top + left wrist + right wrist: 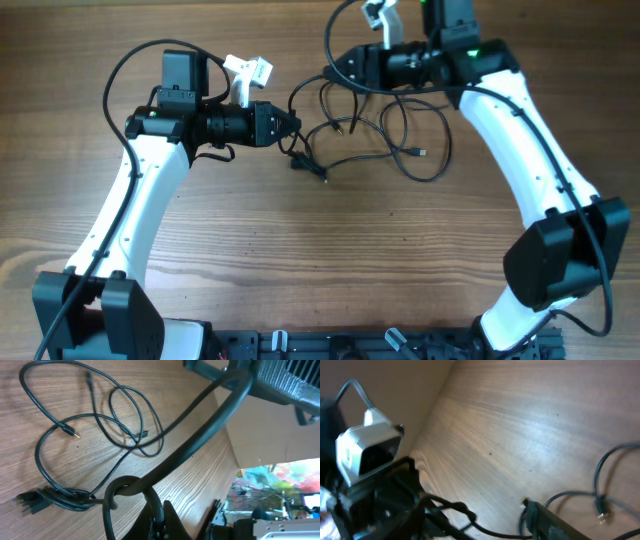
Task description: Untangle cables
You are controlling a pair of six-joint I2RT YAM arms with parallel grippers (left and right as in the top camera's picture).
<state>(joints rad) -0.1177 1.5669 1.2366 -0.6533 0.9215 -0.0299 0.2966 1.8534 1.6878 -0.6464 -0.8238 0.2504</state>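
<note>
overhead: we are seeing the cables [375, 135] lying loose on the wooden counter [320, 260] between the two arms, loops crossing, plugs scattered. the left claw [292, 127] is sitting at the tangle's left edge, closed, likely pinching a strand to anchor it. the right claw [335, 70] is hovering at the upper edge, probably to pull loops apart.

left wrist: cables [95, 430] are spreading across the counter, with a bunched coil [65, 497] near the claw; what it is pinching we cannot tell.

right wrist: a plug [601, 506] and strands are trailing at right. the right claw's state we cannot tell.
</note>
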